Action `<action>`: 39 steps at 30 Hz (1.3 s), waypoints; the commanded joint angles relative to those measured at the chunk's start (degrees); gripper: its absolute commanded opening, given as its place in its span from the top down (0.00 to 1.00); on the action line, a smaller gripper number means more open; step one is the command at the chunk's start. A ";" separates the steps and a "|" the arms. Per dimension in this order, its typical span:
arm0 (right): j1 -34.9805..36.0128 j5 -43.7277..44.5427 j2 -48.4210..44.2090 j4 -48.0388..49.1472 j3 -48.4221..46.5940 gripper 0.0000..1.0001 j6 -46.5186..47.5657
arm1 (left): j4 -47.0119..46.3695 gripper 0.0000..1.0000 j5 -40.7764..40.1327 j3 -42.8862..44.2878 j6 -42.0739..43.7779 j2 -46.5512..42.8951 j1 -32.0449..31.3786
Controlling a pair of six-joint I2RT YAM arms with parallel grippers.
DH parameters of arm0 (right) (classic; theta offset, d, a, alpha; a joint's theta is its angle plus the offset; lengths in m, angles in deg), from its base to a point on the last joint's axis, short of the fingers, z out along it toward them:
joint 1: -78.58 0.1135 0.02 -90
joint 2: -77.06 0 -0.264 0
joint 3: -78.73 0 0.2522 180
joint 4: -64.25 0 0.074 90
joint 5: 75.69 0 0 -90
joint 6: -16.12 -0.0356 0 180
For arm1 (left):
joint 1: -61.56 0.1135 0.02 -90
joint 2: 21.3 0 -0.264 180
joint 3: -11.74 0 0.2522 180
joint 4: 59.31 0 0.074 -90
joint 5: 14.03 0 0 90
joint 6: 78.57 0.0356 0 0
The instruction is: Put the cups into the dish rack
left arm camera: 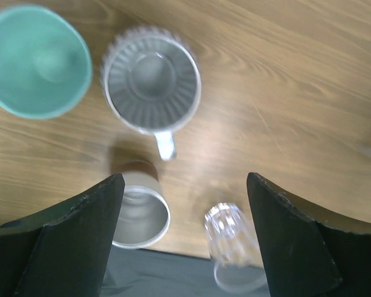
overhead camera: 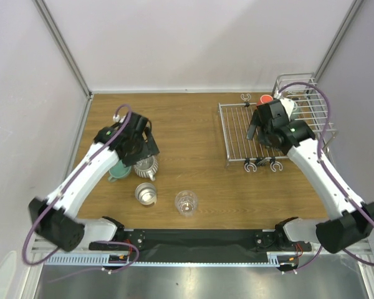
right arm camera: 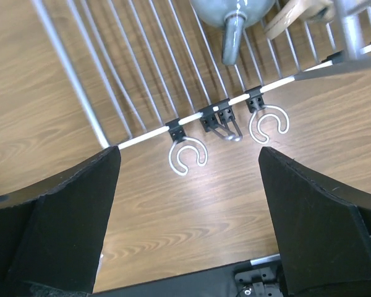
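Observation:
My left gripper (overhead camera: 143, 151) is open and empty above the cups on the left of the table. In the left wrist view it (left arm camera: 185, 204) hangs over bare wood, with the ribbed whitish cup (left arm camera: 151, 80) and teal mug (left arm camera: 37, 62) ahead, the steel cup (left arm camera: 139, 210) by the left finger and the clear glass (left arm camera: 235, 247) by the right finger. My right gripper (overhead camera: 254, 131) is open and empty over the dish rack (overhead camera: 235, 131). Its view shows the rack's front hooks (right arm camera: 187, 158), a grey-blue mug (right arm camera: 232, 15) and a beige mug (right arm camera: 297, 15) on the rack.
In the top view the teal mug (overhead camera: 117, 171), ribbed cup (overhead camera: 146, 167), steel cup (overhead camera: 146, 194) and glass (overhead camera: 186, 202) stand near the front left. An orange mug (overhead camera: 266, 99) sits at the rack's back. The tall basket (overhead camera: 311, 103) is far right.

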 commanded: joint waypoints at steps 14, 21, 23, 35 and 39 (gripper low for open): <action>0.77 -0.56 -13.26 -12.14 -7.23 0.03 0.75 | 1.08 0.32 -8.01 16.92 0.87 29.34 -0.37; 0.77 0.23 -14.93 -14.52 -9.78 0.03 0.83 | 1.78 0.34 -9.23 15.18 -0.71 31.82 -0.10; 0.86 0.41 -15.20 -14.52 -9.87 0.03 0.84 | 0.82 0.34 -9.15 13.34 -1.15 30.59 -0.10; 0.77 -8.09 -14.40 -15.05 -12.25 0.03 1.89 | -4.98 0.67 -8.09 12.01 1.48 34.10 1.65; 0.77 -12.33 -15.81 -13.47 -11.02 0.03 2.24 | -6.74 0.80 -6.44 12.09 3.67 33.92 3.76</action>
